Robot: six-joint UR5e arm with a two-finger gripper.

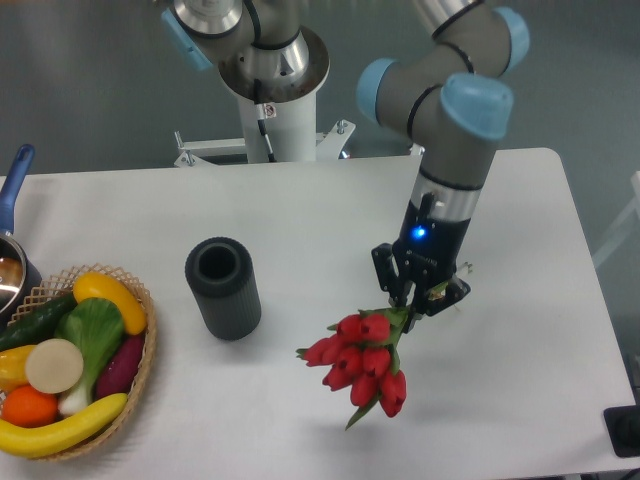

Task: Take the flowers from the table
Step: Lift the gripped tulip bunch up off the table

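The flowers (362, 365) are held in the gripper (418, 297), which is closed around the green stems just above the red buds, right of centre over the table (300, 215). The bunch is seen hanging head-down and somewhat to the left of the gripper, and it is judged to be clear of the table surface, though contact cannot be fully ruled out from this view. The bunch is judged light and soft: the stems are likely to bend and the buds to sway, so a hold close to the heads, as taken here, is well suited. A dark cylindrical cup (222, 287) is seen to the left, and a basket of fruit and vegetables (70, 362) at the near left edge.
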